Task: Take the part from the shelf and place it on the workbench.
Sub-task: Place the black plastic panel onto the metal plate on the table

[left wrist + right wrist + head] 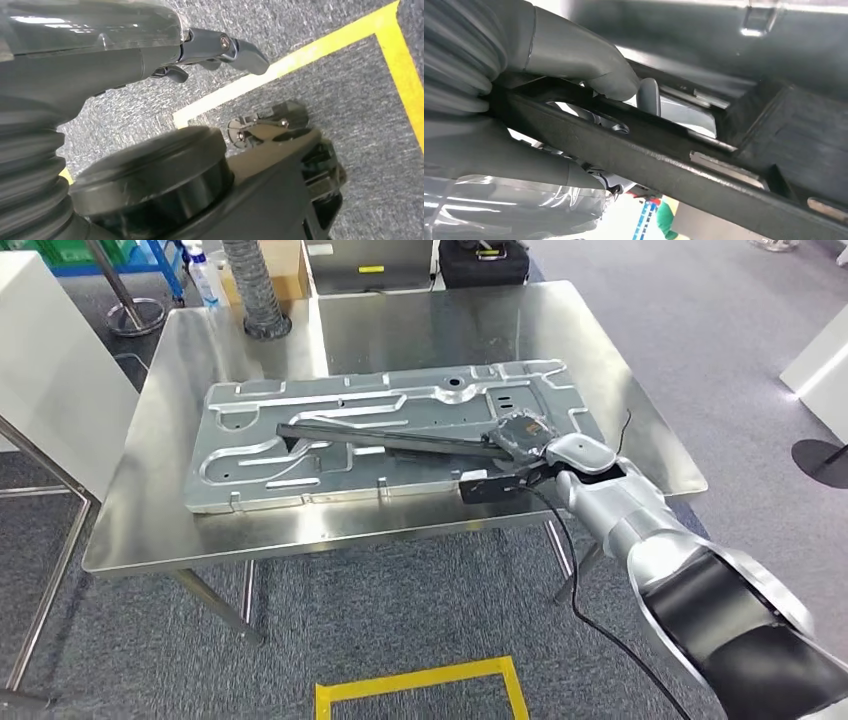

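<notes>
Right hand (525, 445) grips one end of the part (385, 438), a long flat black bar, matte, with slots cut along it; in the right wrist view the thick grey thumb (589, 65) presses over the bar's top edge and the fingers (524, 165) wrap beneath it, so the hold is firm. The bar lies diagonally over a large stamped metal panel (300, 455), dull grey sheet with raised ribs, pressed channels, small holes and little tabs along its near edge. The panel rests flat on the workbench (180, 530), a brushed stainless steel table with a reflective top and thin steel legs. The far end of the bar sits toward the panel's left end; whether it touches the panel there, cannot tell. A black cable runs from the right wrist down to the floor. Left hand (220, 47) hangs over speckled grey carpet crossed by yellow floor tape (300, 55), dark fingers loosely bent, holding nothing. A ribbed grey hose (255, 285) stands at the bench's far edge.
</notes>
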Robot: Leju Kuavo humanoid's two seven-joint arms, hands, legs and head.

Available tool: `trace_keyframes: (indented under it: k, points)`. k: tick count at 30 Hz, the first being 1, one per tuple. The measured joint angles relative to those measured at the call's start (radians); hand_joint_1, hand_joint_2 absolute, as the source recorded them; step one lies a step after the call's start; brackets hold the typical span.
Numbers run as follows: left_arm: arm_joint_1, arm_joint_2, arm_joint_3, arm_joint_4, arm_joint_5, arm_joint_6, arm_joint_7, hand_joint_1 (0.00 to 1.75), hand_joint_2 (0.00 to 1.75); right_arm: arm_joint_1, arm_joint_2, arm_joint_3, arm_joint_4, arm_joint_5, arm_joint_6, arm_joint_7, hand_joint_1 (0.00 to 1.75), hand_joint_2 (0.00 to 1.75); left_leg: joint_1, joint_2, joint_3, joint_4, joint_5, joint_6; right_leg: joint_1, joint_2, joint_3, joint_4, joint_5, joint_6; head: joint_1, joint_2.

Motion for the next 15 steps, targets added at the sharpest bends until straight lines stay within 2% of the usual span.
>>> trace_keyframes:
  k: [2, 3, 4, 5, 7, 8, 9, 10, 11, 13, 14, 15]
  points:
    - [0.004, 0.0, 0.0, 0.0, 0.0, 0.0, -0.002, 0.0, 1.75, -0.005, -0.002, 0.004, 0.0, 0.006, 0.003, 0.004, 1.75, 1.75, 0.0, -0.001, 0.018, -0.009, -0.008, 0.015, -0.002, -0.002, 0.001, 0.017, 0.004, 0.01, 0.0, 0.0]
    - [0.005, 0.001, 0.0, 0.0, 0.0, 0.0, -0.002, 0.0, 1.75, -0.007, -0.002, 0.006, 0.0, 0.01, 0.006, 0.007, 1.75, 1.75, -0.001, -0.001, 0.033, -0.014, -0.013, 0.021, -0.003, -0.003, -0.014, 0.046, 0.004, 0.013, 0.001, 0.0]
    - [0.005, 0.001, -0.001, 0.0, 0.0, -0.001, -0.002, 0.0, 1.75, -0.009, -0.002, 0.008, 0.001, 0.013, 0.008, 0.008, 1.75, 1.75, -0.002, -0.001, 0.05, -0.018, -0.019, 0.026, -0.003, -0.004, -0.043, 0.093, 0.0, 0.015, 0.001, 0.0]
    - [0.004, 0.001, -0.001, 0.0, 0.0, -0.001, -0.002, 0.0, 1.75, -0.009, -0.001, 0.011, 0.002, 0.016, 0.01, 0.01, 1.75, 1.75, -0.004, 0.0, 0.063, -0.022, -0.027, 0.03, -0.004, -0.004, -0.085, 0.153, -0.009, 0.016, 0.002, 0.0]
    - [0.005, 0.001, -0.001, 0.0, 0.0, -0.001, -0.002, 0.0, 1.75, -0.008, 0.003, 0.015, 0.005, 0.017, 0.013, 0.01, 1.75, 1.75, -0.008, 0.0, 0.088, -0.026, -0.048, 0.035, -0.003, -0.004, -0.183, 0.258, -0.047, 0.018, 0.001, 0.0]
    - [0.006, 0.001, -0.001, 0.0, 0.0, -0.001, -0.002, 0.0, 1.75, -0.007, 0.004, 0.015, 0.006, 0.017, 0.014, 0.01, 1.75, 1.75, -0.01, -0.001, 0.104, -0.027, -0.06, 0.035, -0.003, -0.004, -0.218, 0.278, -0.065, 0.016, 0.001, 0.0]
    - [0.008, 0.002, -0.002, 0.0, 0.0, -0.001, -0.002, 0.0, 1.75, -0.008, 0.005, 0.015, 0.007, 0.017, 0.014, 0.01, 1.75, 1.75, -0.013, -0.003, 0.122, -0.028, -0.075, 0.035, -0.002, -0.003, -0.237, 0.265, -0.072, 0.013, 0.002, 0.0]
    - [0.01, 0.002, -0.002, 0.0, 0.0, -0.001, -0.002, 0.0, 1.75, -0.008, 0.005, 0.016, 0.008, 0.018, 0.014, 0.011, 1.75, 1.75, -0.015, -0.004, 0.144, -0.028, -0.09, 0.035, 0.0, -0.003, -0.242, 0.224, -0.057, 0.007, 0.001, 0.0]
    - [0.011, 0.002, -0.002, 0.0, 0.0, -0.001, -0.002, 0.0, 1.75, -0.009, 0.006, 0.016, 0.01, 0.02, 0.013, 0.013, 1.75, 1.75, -0.017, -0.005, 0.164, -0.03, -0.106, 0.035, 0.004, -0.001, -0.238, 0.161, -0.008, -0.003, 0.002, 0.0]
    - [0.01, 0.0, -0.002, 0.001, 0.0, -0.001, -0.002, 0.0, 1.75, -0.017, 0.009, 0.018, 0.013, 0.023, 0.015, 0.021, 1.75, 1.75, -0.02, -0.006, 0.196, -0.032, -0.14, 0.03, 0.017, 0.004, -0.225, 0.028, 0.145, -0.021, 0.001, 0.0]
    - [0.009, 0.0, -0.002, 0.002, 0.0, -0.001, -0.002, 0.0, 1.75, -0.026, 0.011, 0.018, 0.015, 0.025, 0.017, 0.024, 1.75, 1.75, -0.02, -0.007, 0.209, -0.04, -0.155, 0.027, 0.024, 0.008, -0.219, -0.01, 0.201, -0.026, 0.001, 0.0]
    - [0.007, -0.001, -0.002, 0.002, 0.0, -0.001, -0.003, 0.0, 1.75, -0.039, 0.013, 0.019, 0.015, 0.028, 0.021, 0.025, 1.75, 1.75, -0.02, -0.007, 0.22, -0.04, -0.158, 0.023, 0.027, 0.011, -0.213, -0.029, 0.224, -0.027, 0.001, 0.0]
